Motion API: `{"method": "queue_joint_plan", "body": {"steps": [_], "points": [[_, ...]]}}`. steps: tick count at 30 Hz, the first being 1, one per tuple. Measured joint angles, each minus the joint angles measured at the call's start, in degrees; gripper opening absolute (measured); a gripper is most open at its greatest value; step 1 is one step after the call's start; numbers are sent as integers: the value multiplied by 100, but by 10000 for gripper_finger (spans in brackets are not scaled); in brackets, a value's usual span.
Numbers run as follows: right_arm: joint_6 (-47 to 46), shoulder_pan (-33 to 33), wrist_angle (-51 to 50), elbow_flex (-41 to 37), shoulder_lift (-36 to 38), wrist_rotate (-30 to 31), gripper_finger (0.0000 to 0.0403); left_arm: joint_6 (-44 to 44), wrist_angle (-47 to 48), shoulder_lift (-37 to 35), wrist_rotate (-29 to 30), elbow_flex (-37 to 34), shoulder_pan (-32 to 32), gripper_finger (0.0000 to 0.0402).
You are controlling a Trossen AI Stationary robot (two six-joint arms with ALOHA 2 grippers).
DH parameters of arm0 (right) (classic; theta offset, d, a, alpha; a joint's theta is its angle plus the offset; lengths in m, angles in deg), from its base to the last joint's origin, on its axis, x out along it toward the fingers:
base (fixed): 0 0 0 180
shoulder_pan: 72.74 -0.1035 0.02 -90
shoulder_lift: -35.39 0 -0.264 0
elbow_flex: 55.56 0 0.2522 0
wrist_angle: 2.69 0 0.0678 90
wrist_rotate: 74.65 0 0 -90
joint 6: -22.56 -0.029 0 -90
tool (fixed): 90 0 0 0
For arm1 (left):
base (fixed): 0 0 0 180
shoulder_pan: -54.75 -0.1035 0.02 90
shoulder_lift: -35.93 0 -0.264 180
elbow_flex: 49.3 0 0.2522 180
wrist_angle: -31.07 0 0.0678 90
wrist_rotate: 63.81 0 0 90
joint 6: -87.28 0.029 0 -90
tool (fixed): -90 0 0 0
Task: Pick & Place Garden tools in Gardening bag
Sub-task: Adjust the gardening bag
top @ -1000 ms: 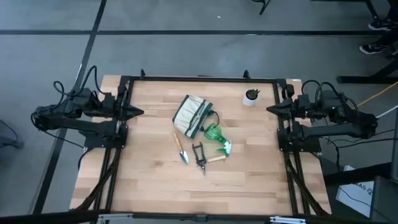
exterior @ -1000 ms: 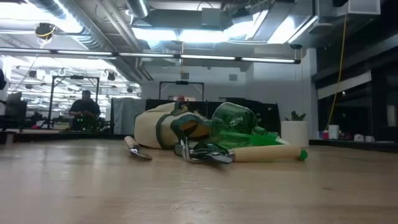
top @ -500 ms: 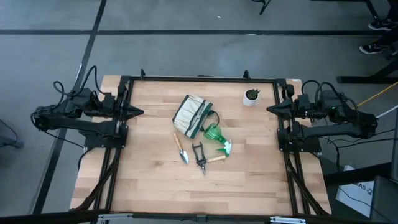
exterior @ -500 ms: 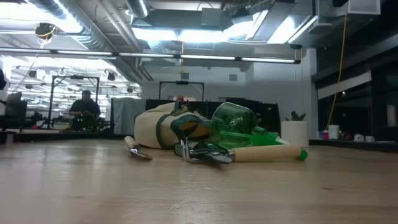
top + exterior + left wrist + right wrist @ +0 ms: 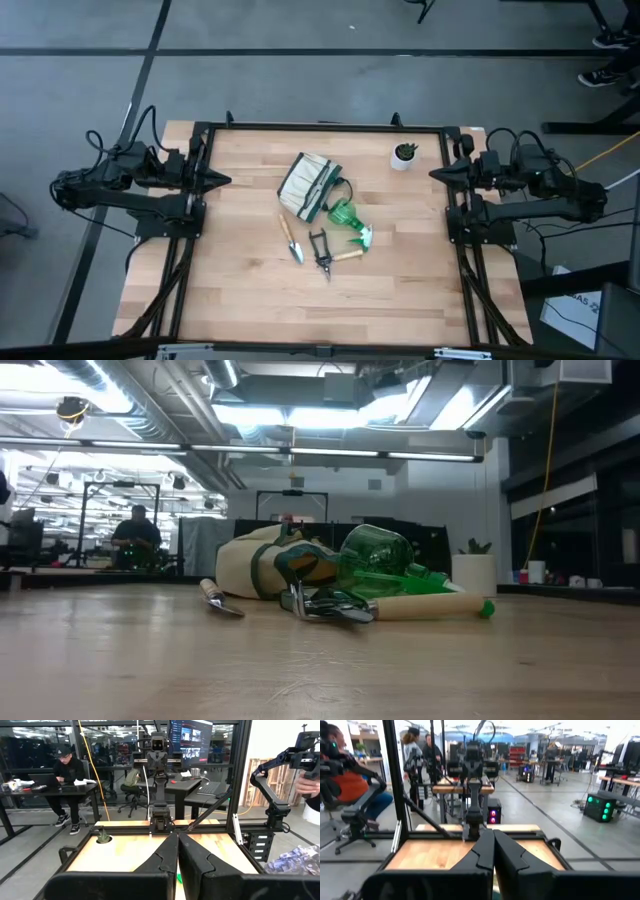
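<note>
The garden tools (image 5: 325, 243) lie unpicked just near of the gardening bag (image 5: 309, 186), both grippers parked closed and empty at the table's sides; the next move calls for a reach inward.

In the high view the gardening bag (image 5: 309, 186) lies on its side just above the centre of the table (image 5: 240, 290). The spray bottle (image 5: 347, 217) lies touching the bag's lower right corner. Below the bag, the trowel (image 5: 291, 238) lies left, the pruning shears (image 5: 320, 248) just right of it, and another wooden-handled tool (image 5: 347, 255) crosses beside the shears. The potted plant (image 5: 404, 155) stands apart, upper right. The left gripper (image 5: 222, 181) sits at the table's left edge, the right gripper (image 5: 436, 175) at its right edge.
</note>
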Motion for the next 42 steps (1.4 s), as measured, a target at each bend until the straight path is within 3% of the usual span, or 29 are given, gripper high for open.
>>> {"method": "queue_joint_plan", "body": {"steps": [5, 12, 22, 27, 42], "points": [[-746, -2, 608, 0, -353, -52, 7, 0, -2, 0, 0, 0, 1, 6], [-888, -7, 1229, 0, -1488, -1477, 7, 0, -1, 0, 0, 0, 1, 6], [-1183, -17, 1238, 0, -2989, -2262, 7, 0, 0, 0, 0, 0, 0, 6], [-1705, -217, 1243, 0, -3642, -2482, 7, 0, -1, 0, 0, 0, 0, 6], [-1287, -1244, 1352, 0, -5323, -2562, 8, 0, -2, 0, 0, 0, -1, 6]]}}
